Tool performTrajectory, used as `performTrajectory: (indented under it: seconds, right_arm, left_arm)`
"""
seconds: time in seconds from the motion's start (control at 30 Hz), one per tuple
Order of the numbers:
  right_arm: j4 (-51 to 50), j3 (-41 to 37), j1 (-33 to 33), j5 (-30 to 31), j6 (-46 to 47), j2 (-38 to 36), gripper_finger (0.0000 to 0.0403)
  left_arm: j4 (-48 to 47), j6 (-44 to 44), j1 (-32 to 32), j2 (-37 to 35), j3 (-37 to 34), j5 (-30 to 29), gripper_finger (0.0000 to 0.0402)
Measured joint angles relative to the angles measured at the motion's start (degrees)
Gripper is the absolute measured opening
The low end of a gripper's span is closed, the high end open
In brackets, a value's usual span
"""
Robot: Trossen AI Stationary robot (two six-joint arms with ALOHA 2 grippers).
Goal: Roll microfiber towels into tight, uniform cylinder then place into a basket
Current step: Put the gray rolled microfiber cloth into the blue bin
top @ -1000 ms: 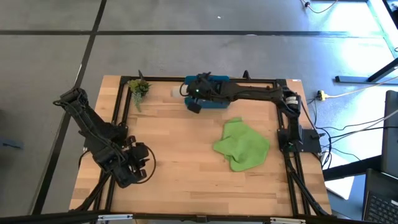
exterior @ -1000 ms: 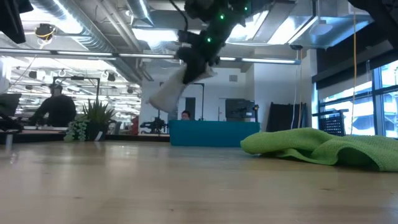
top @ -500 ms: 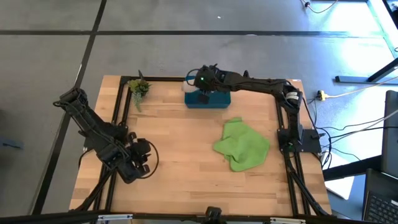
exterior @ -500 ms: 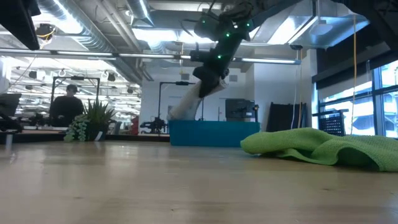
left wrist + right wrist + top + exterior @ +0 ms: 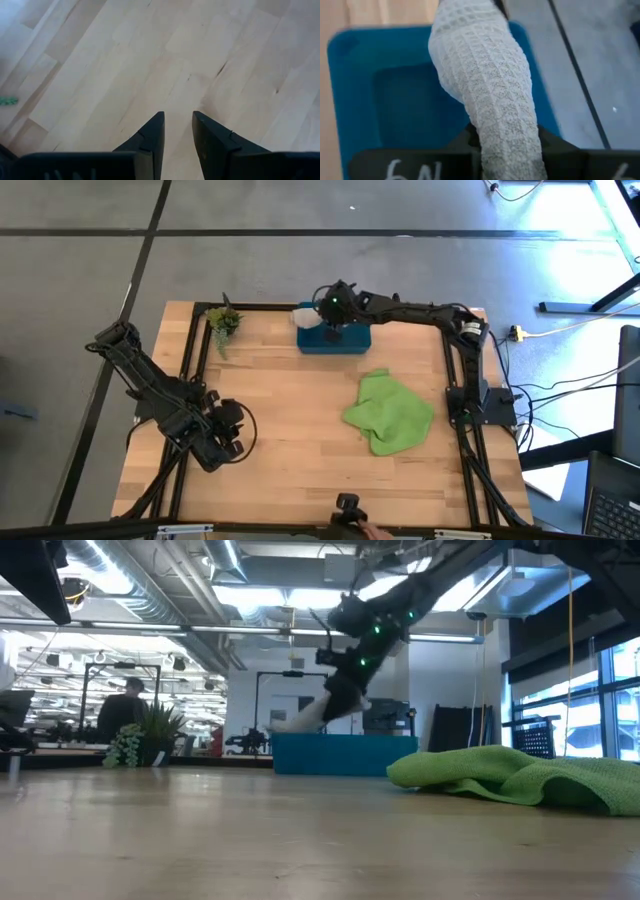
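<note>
Wooden planks make up the table top (image 5: 290,410), and at its far edge sits the teal-blue shallow plastic basket (image 5: 333,339). Right over it hangs the light grey rolled microfiber towel (image 5: 487,95), squeezed between the closed fingers of the right gripper (image 5: 333,330), with the roll sticking out long past the fingertips. The roll's long line seems to run roughly along the basket's long way, and its free end (image 5: 304,312) pokes out past the basket's left side, so I think it has to shift right and go lower before it can drop in. The bright lime green microfiber towel (image 5: 389,413) lies crumpled and not rolled on the wood, nearer the right arm's side, well apart from the basket. The left gripper (image 5: 228,438) waits high over bare wood near the left front, far from both towels; its fingers (image 5: 150,137) are a little bit apart and hold nothing. The right wrist view shows the towel's bumpy weave and the basket's blue floor under it, which the top view hides behind the arm. The low view shows the roll (image 5: 300,718) slanting down toward the basket's edge (image 5: 335,752), and a small green plant sprig (image 5: 223,321) stands off to the side.
</note>
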Motion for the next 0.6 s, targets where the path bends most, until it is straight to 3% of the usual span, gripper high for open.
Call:
performTrajectory:
  seconds: [0.13, 0.3, 0.43, 0.6]
  right_arm:
    - [6.7, -4.0, -1.8, -3.9, -1.0, 0.0, 0.0057]
    - [12.1, -7.9, -3.6, -4.4, -3.6, 0.0, 0.0059]
    - [12.2, -9.3, -5.3, -9.8, -4.2, 0.0, 0.0057]
    - [12.3, -9.9, -6.4, -11.4, -6.7, 0.2, 0.0057]
  left_arm:
    - [0.0, -0.9, 0.0, 0.0, 0.0, 0.0, 0.0090]
    - [0.0, -1.4, 0.0, 0.0, 0.0, 0.0, 0.0090]
    - [0.0, -1.5, 0.0, 0.0, 0.0, 0.0, 0.0090]
    - [0.0, -1.5, 1.0, 0.0, 0.0, 0.1, 0.0090]
